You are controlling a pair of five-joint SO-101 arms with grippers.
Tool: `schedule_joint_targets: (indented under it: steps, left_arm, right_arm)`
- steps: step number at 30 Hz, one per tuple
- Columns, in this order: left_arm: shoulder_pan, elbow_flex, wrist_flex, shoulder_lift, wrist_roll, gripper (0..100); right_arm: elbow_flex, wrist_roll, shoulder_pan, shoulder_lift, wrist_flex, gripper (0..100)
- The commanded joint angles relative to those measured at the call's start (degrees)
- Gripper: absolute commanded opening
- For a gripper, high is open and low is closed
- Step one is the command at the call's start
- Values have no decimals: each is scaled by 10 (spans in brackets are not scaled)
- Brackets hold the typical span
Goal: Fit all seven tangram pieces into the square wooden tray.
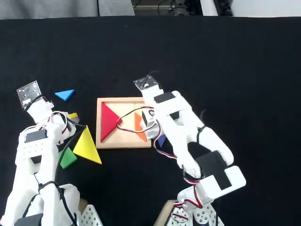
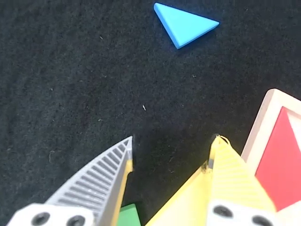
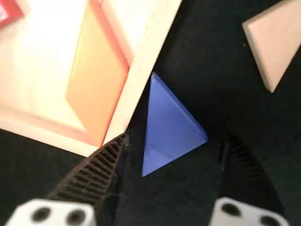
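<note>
The right gripper (image 3: 175,138) hangs low over the table (image 1: 235,70), its fingers spread wide on either side of a violet triangle (image 3: 167,125) and not yet gripping it. That triangle lies flat outside the tray (image 3: 150,61), one edge just beside the rim, perhaps touching. A pale triangle (image 3: 273,42) lies apart from it on the far side.

In the tray sit a red triangle (image 1: 108,121) and an orange piece (image 1: 139,125); the other pieces are out on the table. The left gripper (image 2: 173,138) is open too, with nothing between its fingers, over bare table between the blue triangle (image 2: 186,26) and the tray's outer wall. The yellow triangle (image 1: 87,146) and green piece (image 1: 68,157) lie by that arm.

The step in hand looks like picking up the violet triangle. Next the fingers need to close across it without catching the rim, then lift it over the wall and turn it to fit the free space beside the orange piece
</note>
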Motion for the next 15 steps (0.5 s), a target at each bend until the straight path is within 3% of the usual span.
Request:
schedule_joint_targets:
  steps: [1, 8, 15]
  left_arm:
    - [4, -6, -6, -12, -2, 263]
    - [4, -6, -6, -12, -2, 263]
    - [5, -6, -6, -12, -2, 263]
  right_arm:
    - [-29, 43, -2, 1, -7, 297]
    - [-32, 52, 1, 41, -19, 296]
    - [-42, 55, 2, 44, -17, 146]
